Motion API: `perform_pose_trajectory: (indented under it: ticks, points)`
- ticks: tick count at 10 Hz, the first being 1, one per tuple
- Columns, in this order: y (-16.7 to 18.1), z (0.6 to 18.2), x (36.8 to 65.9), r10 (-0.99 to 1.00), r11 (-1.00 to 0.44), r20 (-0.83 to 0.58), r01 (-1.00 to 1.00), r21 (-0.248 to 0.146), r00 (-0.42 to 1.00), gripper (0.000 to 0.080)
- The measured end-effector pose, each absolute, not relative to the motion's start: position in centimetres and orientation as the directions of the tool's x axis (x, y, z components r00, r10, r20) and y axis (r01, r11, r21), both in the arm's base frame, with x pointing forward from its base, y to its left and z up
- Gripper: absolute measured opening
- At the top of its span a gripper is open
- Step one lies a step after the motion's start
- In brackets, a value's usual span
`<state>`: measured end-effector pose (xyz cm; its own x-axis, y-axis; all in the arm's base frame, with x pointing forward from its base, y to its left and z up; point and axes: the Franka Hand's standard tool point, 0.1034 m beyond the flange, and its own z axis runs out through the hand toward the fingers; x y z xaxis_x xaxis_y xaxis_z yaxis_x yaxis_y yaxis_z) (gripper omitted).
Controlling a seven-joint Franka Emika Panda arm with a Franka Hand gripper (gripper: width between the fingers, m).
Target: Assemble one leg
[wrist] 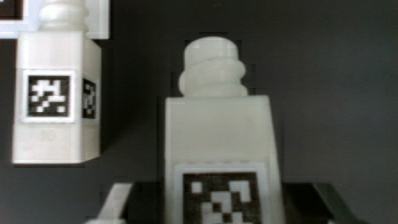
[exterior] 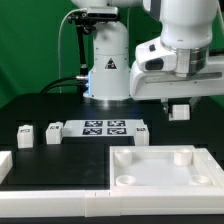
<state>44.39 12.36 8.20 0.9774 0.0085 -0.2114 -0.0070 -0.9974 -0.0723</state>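
My gripper [exterior: 180, 103] is shut on a leg [exterior: 180, 111], a small white block with a marker tag, and holds it above the table, past the marker board's end on the exterior view's right. In the wrist view the held leg [wrist: 222, 125] stands between the dark fingers [wrist: 118, 203], its knobbed peg pointing away and its tag near the gripper [wrist: 219, 208]. Another leg [wrist: 54, 100] lies on the black table beside it. Two more legs [exterior: 24, 135] [exterior: 53, 131] sit at the exterior view's left. The large white table piece [exterior: 150, 172] with round sockets lies in front.
The marker board [exterior: 105, 127] lies mid-table, with a small white block [exterior: 143, 132] at its end on the exterior view's right. A white L-shaped frame [exterior: 8, 166] lies along the front at the exterior view's left. The robot base [exterior: 108, 70] stands behind.
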Motion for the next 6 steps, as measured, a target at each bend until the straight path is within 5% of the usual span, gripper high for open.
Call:
perform_pose_trajectory:
  ticks: [6]
  points:
    - [12.3, 9.2, 47.0, 0.02, -0.994, 0.309, 0.052, -0.095, 0.951, 0.029]
